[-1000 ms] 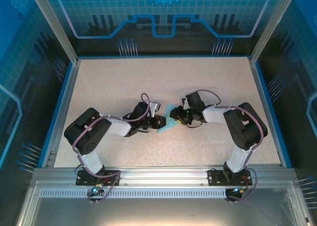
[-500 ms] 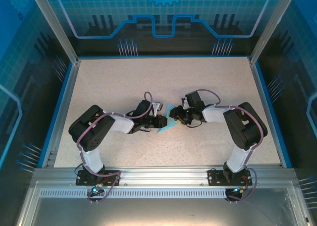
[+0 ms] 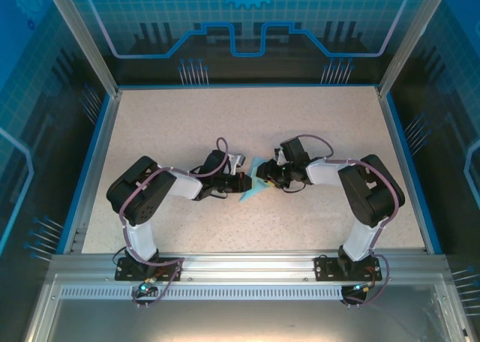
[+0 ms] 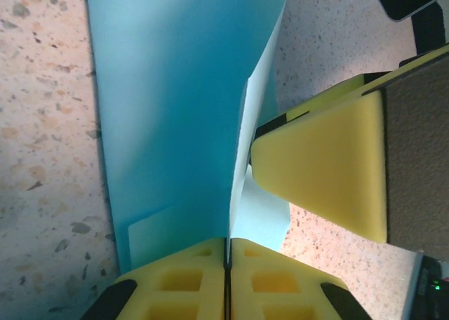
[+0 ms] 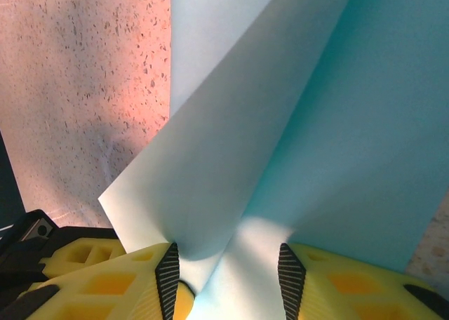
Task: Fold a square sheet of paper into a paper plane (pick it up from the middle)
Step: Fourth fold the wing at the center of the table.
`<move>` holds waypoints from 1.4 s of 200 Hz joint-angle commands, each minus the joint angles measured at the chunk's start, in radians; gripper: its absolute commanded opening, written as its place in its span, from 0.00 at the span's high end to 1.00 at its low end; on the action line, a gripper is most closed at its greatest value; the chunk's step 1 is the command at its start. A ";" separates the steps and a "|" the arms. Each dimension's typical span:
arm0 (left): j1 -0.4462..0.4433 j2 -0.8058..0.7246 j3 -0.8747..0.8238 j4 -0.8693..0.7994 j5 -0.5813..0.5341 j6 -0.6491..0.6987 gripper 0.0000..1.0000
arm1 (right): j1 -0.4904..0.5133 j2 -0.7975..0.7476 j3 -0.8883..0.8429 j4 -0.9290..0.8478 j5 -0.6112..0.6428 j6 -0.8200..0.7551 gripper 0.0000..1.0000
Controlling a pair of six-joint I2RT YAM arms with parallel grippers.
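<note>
Speckled beige bench (image 3: 187,124) is enclosed by blue panels (image 3: 45,72). One pale-blue sheet of paper (image 4: 175,88) is clamped by the left end effector (image 4: 226,253) and straddled by the part-open right end effector (image 5: 224,264).

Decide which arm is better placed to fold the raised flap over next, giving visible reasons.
Probably the right. The right gripper stands open astride the raised flap, free to push it, while the left gripper is shut on the square sheet of paper, anchoring it.
</note>
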 commanded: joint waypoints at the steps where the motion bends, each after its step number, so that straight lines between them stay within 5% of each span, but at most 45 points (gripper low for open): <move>1: 0.009 0.019 0.005 0.043 0.049 -0.037 0.92 | 0.014 0.026 0.002 -0.079 0.035 -0.037 0.54; 79: 0.019 0.041 -0.007 0.052 0.066 -0.053 0.96 | 0.029 -0.120 0.108 -0.196 0.040 -0.097 0.53; 202: 0.046 0.067 -0.030 0.133 0.098 -0.205 0.99 | 0.040 -0.015 0.091 -0.125 0.066 0.035 0.64; 280: 0.060 0.087 -0.033 0.167 0.134 -0.272 0.99 | 0.031 0.034 0.102 -0.124 0.069 0.068 0.61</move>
